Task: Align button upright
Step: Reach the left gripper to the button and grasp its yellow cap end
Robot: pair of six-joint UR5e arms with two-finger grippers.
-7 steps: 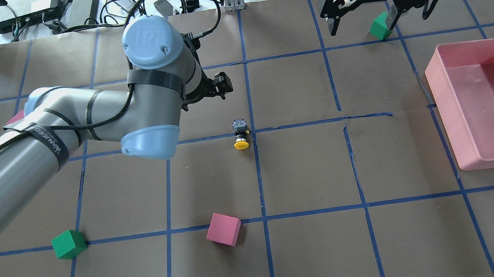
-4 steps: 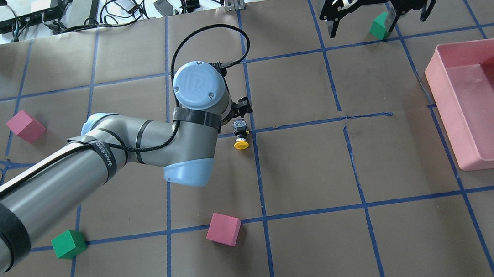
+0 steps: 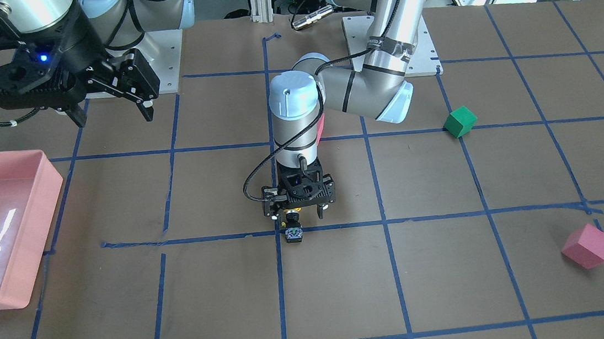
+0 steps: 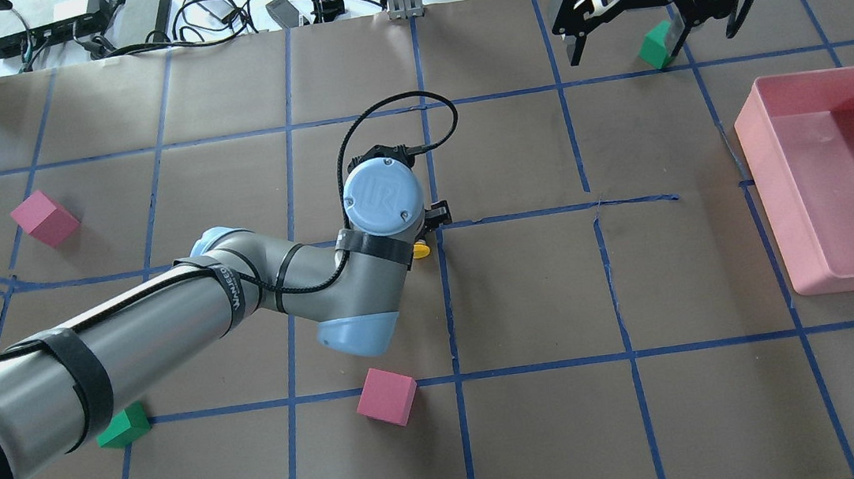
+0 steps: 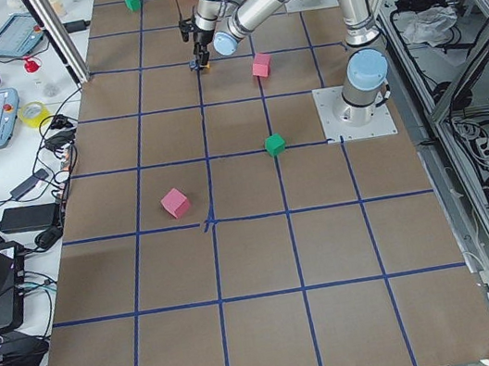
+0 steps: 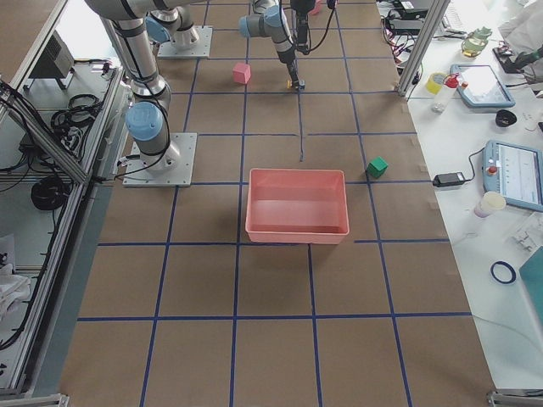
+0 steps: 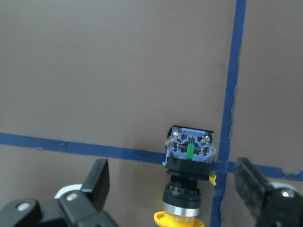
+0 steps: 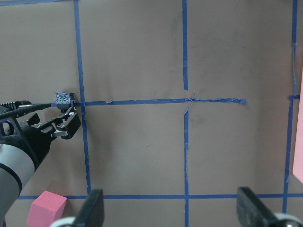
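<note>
The button lies on its side on a blue tape line: whitish-blue terminal base [image 7: 189,149], black body and yellow cap [image 4: 421,250]. It also shows in the front view [image 3: 293,234]. My left gripper [image 7: 173,175] points down over it and is open. Its fingers [image 7: 100,179] stand on either side of the button's body, clear of it. In the overhead view the left wrist hides most of the button. My right gripper [image 4: 624,40] is open and empty, high at the far right, next to a green cube [image 4: 657,46]. It also shows in the front view [image 3: 113,114].
A pink tray [image 4: 753,134] sits at the right edge. A pink cube [image 4: 386,396] lies near the front, another pink cube [image 4: 44,219] at the left. A green cube [image 4: 123,428] is partly hidden under the left arm.
My left arm has swung right and toward the button. Its gripper now stands over the button and straddles it, hiding most of it from overhead. The right arm has barely moved.
</note>
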